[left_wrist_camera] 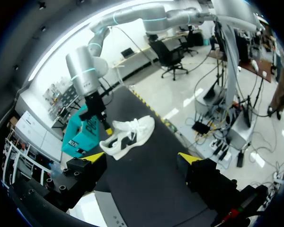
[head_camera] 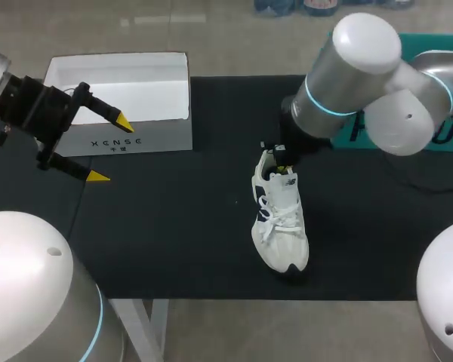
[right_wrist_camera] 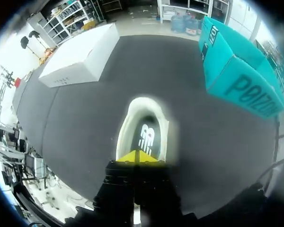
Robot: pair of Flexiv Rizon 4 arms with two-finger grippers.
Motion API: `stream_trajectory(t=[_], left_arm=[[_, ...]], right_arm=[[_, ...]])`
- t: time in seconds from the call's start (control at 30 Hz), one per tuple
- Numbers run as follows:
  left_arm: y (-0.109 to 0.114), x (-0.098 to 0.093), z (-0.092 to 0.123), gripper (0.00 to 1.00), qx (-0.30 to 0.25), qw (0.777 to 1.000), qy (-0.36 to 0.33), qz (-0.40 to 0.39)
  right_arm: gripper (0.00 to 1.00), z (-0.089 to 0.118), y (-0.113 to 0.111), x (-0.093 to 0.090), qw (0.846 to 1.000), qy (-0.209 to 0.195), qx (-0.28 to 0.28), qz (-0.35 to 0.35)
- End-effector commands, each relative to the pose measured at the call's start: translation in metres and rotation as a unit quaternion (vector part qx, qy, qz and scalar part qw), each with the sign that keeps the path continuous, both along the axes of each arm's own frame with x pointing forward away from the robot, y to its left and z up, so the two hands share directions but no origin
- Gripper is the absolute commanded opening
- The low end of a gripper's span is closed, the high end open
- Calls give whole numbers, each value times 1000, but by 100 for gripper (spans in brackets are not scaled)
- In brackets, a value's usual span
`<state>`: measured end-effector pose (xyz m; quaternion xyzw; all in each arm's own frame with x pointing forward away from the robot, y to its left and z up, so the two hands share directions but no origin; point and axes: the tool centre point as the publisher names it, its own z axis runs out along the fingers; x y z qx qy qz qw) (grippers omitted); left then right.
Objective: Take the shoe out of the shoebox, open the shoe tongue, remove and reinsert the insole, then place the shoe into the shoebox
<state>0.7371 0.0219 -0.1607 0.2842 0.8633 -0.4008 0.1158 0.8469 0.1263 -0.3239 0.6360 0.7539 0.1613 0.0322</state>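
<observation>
Two sets are seen: left fingers (head_camera: 121,121) held apart beside the shoebox (head_camera: 117,141), right fingers (right_wrist_camera: 128,157) closed at the shoe (head_camera: 283,226) tongue.

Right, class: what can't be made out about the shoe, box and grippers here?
1. Whether the right gripper holds the sneaker by its tongue: head view, its arm covers this; right wrist view, its own body does.
2. Insole: head view, that arm covers most of the opening.
3. Shoebox: left wrist view, cut off at the edge, only a corner shows.
</observation>
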Motion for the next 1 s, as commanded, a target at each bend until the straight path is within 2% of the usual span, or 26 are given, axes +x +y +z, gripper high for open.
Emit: stream_trajectory(t=[0.03,0.1,1.0], left_arm=[[0,0,1,100,2,1000,1,-1],[0,0,1,100,2,1000,1,-1],[0,0,1,100,2,1000,1,-1]], right_arm=[[0,-23,14,6,998,-2,-63,-18],[0,-28,15,6,998,5,-61,-19],[0,-29,16,6,998,6,-60,-19]])
